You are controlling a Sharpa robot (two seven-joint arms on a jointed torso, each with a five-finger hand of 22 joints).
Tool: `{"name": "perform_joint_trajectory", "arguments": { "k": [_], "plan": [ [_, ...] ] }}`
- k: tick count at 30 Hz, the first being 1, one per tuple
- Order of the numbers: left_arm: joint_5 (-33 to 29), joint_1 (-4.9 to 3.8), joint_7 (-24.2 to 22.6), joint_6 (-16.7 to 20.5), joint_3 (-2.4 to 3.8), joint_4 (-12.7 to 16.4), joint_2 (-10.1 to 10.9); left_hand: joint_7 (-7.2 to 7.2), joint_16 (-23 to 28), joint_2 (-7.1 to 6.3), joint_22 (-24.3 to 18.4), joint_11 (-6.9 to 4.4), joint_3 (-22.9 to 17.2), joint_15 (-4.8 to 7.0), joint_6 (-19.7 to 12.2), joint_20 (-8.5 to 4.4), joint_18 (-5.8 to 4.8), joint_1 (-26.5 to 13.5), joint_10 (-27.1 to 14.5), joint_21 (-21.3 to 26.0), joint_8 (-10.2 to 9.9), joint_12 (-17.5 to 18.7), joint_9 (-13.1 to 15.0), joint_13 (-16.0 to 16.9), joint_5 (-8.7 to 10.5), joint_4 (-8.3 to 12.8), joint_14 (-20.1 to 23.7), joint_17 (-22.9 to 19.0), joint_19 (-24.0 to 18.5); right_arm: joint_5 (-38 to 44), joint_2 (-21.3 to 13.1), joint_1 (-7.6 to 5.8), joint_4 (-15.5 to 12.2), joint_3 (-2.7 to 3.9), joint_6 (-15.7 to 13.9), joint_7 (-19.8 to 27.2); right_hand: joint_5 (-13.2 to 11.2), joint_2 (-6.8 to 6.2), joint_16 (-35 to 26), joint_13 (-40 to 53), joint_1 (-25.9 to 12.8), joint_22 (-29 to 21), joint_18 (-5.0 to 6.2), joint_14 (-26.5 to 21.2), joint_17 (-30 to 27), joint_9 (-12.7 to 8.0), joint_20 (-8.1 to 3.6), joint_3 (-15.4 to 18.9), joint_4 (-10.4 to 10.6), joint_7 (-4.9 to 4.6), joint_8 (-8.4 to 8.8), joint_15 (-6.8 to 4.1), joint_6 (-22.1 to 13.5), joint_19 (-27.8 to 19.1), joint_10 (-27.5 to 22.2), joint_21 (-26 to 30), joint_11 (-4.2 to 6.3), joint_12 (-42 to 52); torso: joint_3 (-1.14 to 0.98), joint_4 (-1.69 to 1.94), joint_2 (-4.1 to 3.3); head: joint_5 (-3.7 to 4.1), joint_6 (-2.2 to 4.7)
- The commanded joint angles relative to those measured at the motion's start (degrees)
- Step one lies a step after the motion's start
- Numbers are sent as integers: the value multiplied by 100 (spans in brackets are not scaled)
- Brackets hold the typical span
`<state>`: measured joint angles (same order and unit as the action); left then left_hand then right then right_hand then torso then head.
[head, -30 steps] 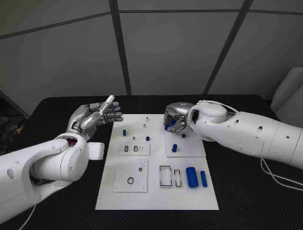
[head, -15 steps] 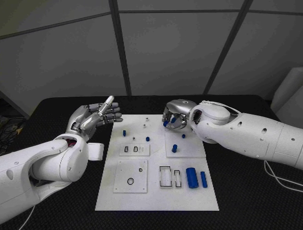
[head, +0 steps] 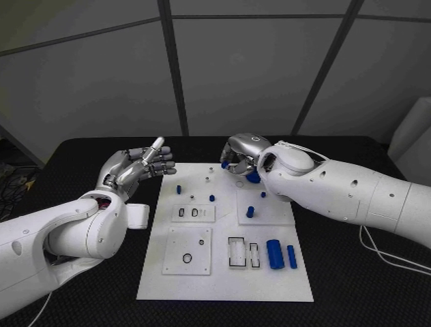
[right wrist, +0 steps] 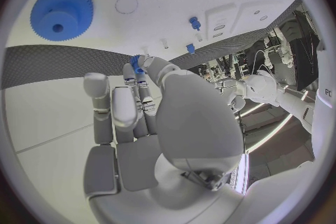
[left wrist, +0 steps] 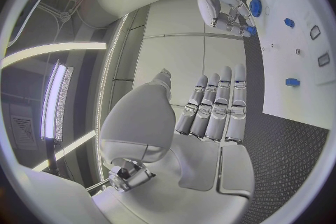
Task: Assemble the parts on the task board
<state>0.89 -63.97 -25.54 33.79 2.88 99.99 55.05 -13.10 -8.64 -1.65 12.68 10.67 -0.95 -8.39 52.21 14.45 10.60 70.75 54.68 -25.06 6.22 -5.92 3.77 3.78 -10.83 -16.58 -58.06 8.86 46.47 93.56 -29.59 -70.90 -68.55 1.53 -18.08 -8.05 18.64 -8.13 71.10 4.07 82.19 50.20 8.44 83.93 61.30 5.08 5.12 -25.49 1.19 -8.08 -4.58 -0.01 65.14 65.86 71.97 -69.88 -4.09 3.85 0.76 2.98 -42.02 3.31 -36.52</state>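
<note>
The white task board lies in the middle of the black table. My right hand hovers over the board's far edge and pinches a small blue part at its fingertips, which also shows in the head view. Under that hand a blue gear lies flat on the board, and the left wrist view shows it too. My left hand is raised beside the board's far left corner with its fingers straight and nothing in them.
Short blue pegs stand on the far half of the board. A thick blue cylinder and a thinner one lie near the right edge, beside rectangular slots. A black ring sits on the near left plate.
My right hand has risen and moved toward the board's far edge and slightly left, with the small blue part in it. The left hand has stayed put.
</note>
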Motion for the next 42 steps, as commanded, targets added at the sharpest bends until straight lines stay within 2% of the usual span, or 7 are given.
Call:
{"name": "perform_joint_trajectory", "arguments": {
  "k": [1, 8, 15, 20, 25, 42],
  "plan": [
    [51, -9, -7, -94, 7, -1, -17, -34, 20, 7, 5, 23, 30, -3, -13, -4, -38, 39, -12, -28, -31, 24, -4, -8, 22, -6, 27, 6, -29, -15, 127, -18, 152, 3, -173, 38, 1, 0, 19, -3, -68, 5, -91, 251, 7, 4, 0, -44, 5, -4, 15, -27, 37, 9, 29, -20, -9, -19, -2, -5, -10, -9, -10],
    [51, -12, -1, -99, 7, -9, -36, -35, 27, 9, 4, 24, 32, -5, -13, -2, -38, 40, -15, -26, -34, 27, -4, -7, 22, -6, 31, 8, -36, -29, 402, -20, 465, 2, -74, 100, -38, 0, 64, -9, -102, 28, -94, 251, 52, 2, 7, -55, 14, -9, 31, -21, 24, 5, 10, -40, -15, -26, -4, -5, -19, -26, -20],
    [51, -15, -14, -83, 8, -6, -47, -35, 30, 10, 4, 25, 33, -5, -13, -2, -39, 40, -16, -25, -36, 29, -3, -7, 22, -6, 33, 8, -40, -42, 585, -20, 677, 0, -15, 152, -146, 3, 94, -12, -146, 42, -94, 240, 65, 0, 18, -66, 27, -13, 48, -12, 8, -11, -15, -55, -20, -26, 3, 7, -26, -34, -34],
    [51, -17, -15, -81, 9, -3, -50, -35, 31, 11, 4, 25, 34, -6, -12, -1, -39, 40, -15, -25, -36, 29, -3, -7, 22, -6, 33, 9, -42, -59, 666, -20, 732, -1, 15, 195, -161, 1, 101, -12, -151, 47, -95, 239, 72, 0, 19, -66, 27, -13, 50, -11, 7, -11, -18, -58, -21, -26, -5, -2, -35, -51, -35],
    [51, -20, -21, -73, 10, -3, -57, -35, 34, 12, 3, 25, 35, -6, -11, -1, -39, 40, -15, -23, -37, 30, -3, -7, 22, -7, 34, 9, -45, -71, 751, -19, 799, -3, 87, 228, -184, -3, 121, -13, -163, 56, -96, 240, 95, -1, 22, -65, 29, -14, 55, -10, 1, -11, -26, -64, -23, -26, 0, 2, -38, -40, -43],
    [51, -35, -4, -86, 12, 13, -52, -36, 39, 14, 2, 26, 37, -8, -9, 1, -40, 40, -15, -21, -39, 32, -2, -7, 22, -6, 37, 10, -53, -58, 893, -17, 995, -8, 417, 125, -213, -6, 168, -17, -184, 57, -96, 242, 146, -6, 29, -71, 33, -18, 68, -3, -24, -25, -60, -66, -31, -33, -3, -3, -51, -71, -75]
  ]
}}
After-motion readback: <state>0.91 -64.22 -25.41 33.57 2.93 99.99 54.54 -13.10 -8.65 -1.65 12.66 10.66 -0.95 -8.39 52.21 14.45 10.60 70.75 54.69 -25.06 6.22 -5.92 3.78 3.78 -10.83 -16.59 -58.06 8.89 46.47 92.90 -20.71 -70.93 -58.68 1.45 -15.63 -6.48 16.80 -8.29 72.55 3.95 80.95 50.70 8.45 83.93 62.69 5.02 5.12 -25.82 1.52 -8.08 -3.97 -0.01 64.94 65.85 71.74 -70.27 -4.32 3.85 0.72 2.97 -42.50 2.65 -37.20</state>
